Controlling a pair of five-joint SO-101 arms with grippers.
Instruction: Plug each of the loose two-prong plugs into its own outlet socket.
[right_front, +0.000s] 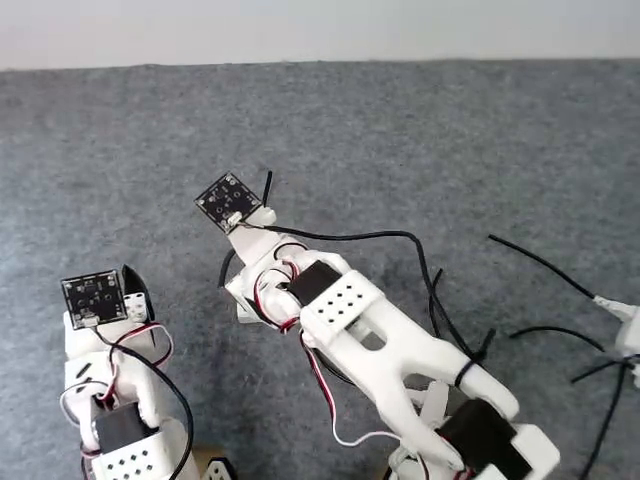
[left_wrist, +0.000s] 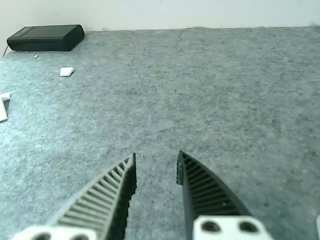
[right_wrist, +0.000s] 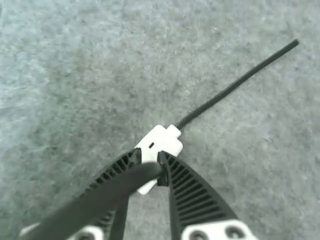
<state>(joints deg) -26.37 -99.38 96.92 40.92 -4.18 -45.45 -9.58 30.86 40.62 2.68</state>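
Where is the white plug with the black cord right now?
In the right wrist view, the white plug lies beneath the right gripper on the grey mat, its black cord pointing away from the gripper.

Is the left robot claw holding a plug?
No, the left gripper is open above the grey carpet, gripping nothing.

White arms, black ribbed hands, red-white wires

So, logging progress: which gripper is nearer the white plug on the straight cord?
Right. The right gripper is above the plug; the left gripper hangs open over carpet, apart from it.
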